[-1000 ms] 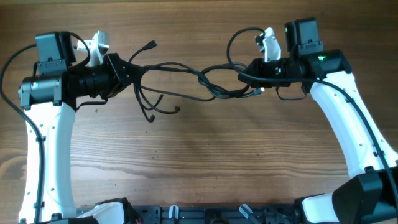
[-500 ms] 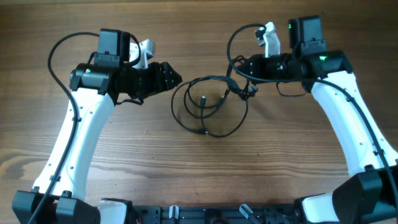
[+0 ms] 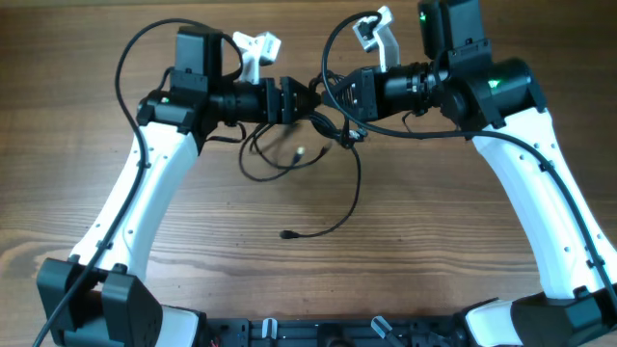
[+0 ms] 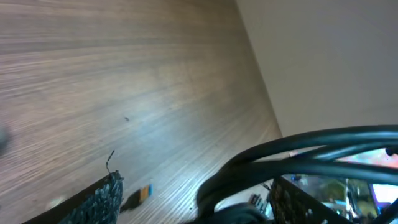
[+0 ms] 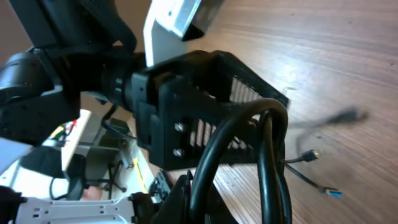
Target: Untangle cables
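Overhead view: two white-and-black arms are reaching toward each other at the far side of a wooden desk (image 3: 463, 251). The left pincer (image 3: 305, 102) and the right pincer (image 3: 339, 96) are almost meeting tip to tip, and the cables (image 3: 326, 123) are bunching in a black tangle between them. Thin loops are spreading over the desk just below. A whitish plug (image 3: 301, 151) is sitting inside one loop, and a long strand is trailing toward the near side, ending in a dark plug (image 3: 287, 234).

Left wrist view: the left pincer (image 4: 196, 198) is standing wide open, its textured pads (image 4: 99, 198) showing well apart at the bottom corners. The cables (image 4: 323, 146) are crossing the gap as blurred black arcs; whether they are touching a pad I cannot tell. An orange-tipped plug (image 4: 142, 194) is hanging above the desk (image 4: 93, 74) just beside the left-hand pad.

Right wrist view: the cables (image 5: 273, 162) are rising from the bottom edge, where the right pincer (image 5: 186, 199), mostly out of frame, is clamping them. They are arching in front of the ribbed fingers of the left pincer (image 5: 249, 102).
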Controlling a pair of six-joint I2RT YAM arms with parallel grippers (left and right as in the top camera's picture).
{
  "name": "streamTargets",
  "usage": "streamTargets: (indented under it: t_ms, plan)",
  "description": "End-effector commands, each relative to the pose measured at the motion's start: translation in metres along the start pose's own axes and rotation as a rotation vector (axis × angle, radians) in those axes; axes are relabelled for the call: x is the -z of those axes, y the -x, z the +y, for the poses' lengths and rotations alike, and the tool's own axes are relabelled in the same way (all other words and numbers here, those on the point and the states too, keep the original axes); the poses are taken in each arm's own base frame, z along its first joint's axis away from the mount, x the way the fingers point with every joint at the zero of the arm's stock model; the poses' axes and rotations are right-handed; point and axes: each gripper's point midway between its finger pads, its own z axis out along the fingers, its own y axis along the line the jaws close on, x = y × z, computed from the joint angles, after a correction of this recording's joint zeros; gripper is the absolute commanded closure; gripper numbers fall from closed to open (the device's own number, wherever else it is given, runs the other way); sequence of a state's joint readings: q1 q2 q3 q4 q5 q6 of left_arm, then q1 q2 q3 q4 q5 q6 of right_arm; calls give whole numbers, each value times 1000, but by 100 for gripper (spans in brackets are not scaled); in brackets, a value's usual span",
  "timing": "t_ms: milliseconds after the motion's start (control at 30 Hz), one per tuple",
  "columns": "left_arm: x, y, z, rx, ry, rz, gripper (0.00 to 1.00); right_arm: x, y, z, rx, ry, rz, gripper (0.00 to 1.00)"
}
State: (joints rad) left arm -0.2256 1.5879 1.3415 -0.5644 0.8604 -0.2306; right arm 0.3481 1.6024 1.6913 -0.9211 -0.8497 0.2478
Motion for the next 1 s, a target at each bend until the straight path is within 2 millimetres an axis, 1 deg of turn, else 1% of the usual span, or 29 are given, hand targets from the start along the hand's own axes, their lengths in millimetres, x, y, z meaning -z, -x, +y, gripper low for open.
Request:
streamTargets:
  t_ms: [0,67,100,133,167,200,233,267,300,367,400,433,467,500,533,600,667,700,733,800,867,967]
  plan:
    - [-12,-6,-7,-73,-36,32,30,9,2,27,14,105,0,96]
    - [-17,-2,-4,-85,-36,22,35,10,1,33,13,142,10,96]
    - [-19,3,0,-73,-25,5,41,10,0,34,9,148,13,96]
    - [-20,9,8,-29,15,-20,46,10,0,34,3,146,14,96]
    - [-21,15,16,18,61,-47,53,10,-1,33,0,142,16,96]
    - [-18,23,33,110,153,-101,74,9,-2,27,-11,111,15,96]
    - [-15,29,47,180,228,-148,89,8,-3,16,-42,46,12,96]
    - [-13,32,52,207,256,-170,96,8,-4,5,-63,-14,11,96]
    - [-12,33,54,211,267,-176,96,8,-6,-5,-78,-70,10,96]
    - [-12,32,54,213,269,-174,96,14,-9,-38,-142,-261,-9,96]
    - [-12,32,55,217,273,-174,96,20,-9,-56,-177,-370,-29,96]
    - [-10,30,61,255,304,-183,96,26,-9,-71,-199,-464,-50,96]
    - [-8,28,67,290,338,-189,96,37,-9,-91,-229,-592,-80,96]
    - [-6,24,75,319,380,-187,96,54,-10,-114,-265,-749,-119,96]
    - [-4,19,80,338,412,-178,96,67,-11,-129,-271,-862,-141,96]
    - [-4,13,82,351,424,-162,96,88,-15,-155,-299,-1053,-173,96]
    - [1,16,81,351,423,-174,96,98,-19,-169,-304,-1158,-167,96]
    - [10,21,78,345,419,-198,96,106,-24,-178,-328,-1235,-168,96]
    - [19,26,73,337,415,-225,96,110,-26,-183,-335,-1271,-164,96]
    - [47,38,58,314,402,-298,96,120,-29,-193,-334,-1365,-159,96]
    - [78,45,38,336,380,-382,96,122,-29,-196,-344,-1392,-169,96]
    - [108,50,12,385,309,-462,96,121,-29,-197,-349,-1384,-169,96]
